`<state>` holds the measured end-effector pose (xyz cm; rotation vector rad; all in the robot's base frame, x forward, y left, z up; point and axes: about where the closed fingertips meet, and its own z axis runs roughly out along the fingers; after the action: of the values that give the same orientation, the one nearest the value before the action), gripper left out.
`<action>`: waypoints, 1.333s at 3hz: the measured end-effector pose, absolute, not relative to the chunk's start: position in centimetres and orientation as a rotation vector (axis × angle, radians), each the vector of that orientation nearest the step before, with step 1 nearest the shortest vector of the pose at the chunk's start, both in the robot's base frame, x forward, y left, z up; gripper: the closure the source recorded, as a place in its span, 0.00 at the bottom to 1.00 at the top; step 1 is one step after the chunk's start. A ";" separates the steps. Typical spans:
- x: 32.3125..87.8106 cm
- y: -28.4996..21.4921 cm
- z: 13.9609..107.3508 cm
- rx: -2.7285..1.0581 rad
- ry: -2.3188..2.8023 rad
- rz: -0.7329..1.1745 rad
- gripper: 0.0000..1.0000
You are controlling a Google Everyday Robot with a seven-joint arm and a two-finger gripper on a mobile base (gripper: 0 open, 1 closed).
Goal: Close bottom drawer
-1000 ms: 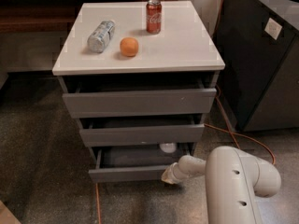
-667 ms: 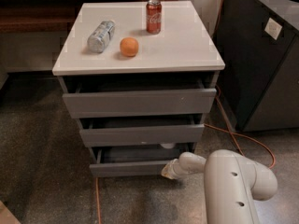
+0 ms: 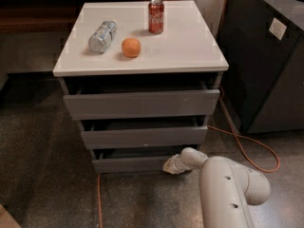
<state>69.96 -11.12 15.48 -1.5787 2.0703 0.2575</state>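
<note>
A red can with the white Coca-Cola script stands upright near the far edge of the white worktop, a little right of its middle. A clear plastic bottle lies on its side toward the left edge; its pale label cannot be read. An orange sits just beside the bottle, nearer the front edge. Below the front edge are three grey drawer fronts, the top drawer, the middle drawer and the bottom drawer, which is lowest, close to the floor, and shows a dark gap above its flat front. The pincer is at the right end of that front, below the front right corner of the worktop, and seems to touch it; I cannot tell whether it is spread or pressed together. The pale arm rises from the lower right. The floor is speckled grey stone, with an orange cable looping across it on the right. A dark cabinet stands beyond the right edge and carries a small white label, its writing unreadable
</note>
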 end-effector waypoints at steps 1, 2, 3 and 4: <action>72.0 -10.9 15.7 -1.573 2.054 0.246 1.00; 72.0 -10.9 15.9 -1.567 2.049 0.242 1.00; 72.0 -10.9 15.9 -1.567 2.049 0.242 1.00; 69.8 -10.5 16.5 -1.577 2.047 0.283 1.00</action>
<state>69.85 -10.55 16.48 -1.5771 2.0470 0.2825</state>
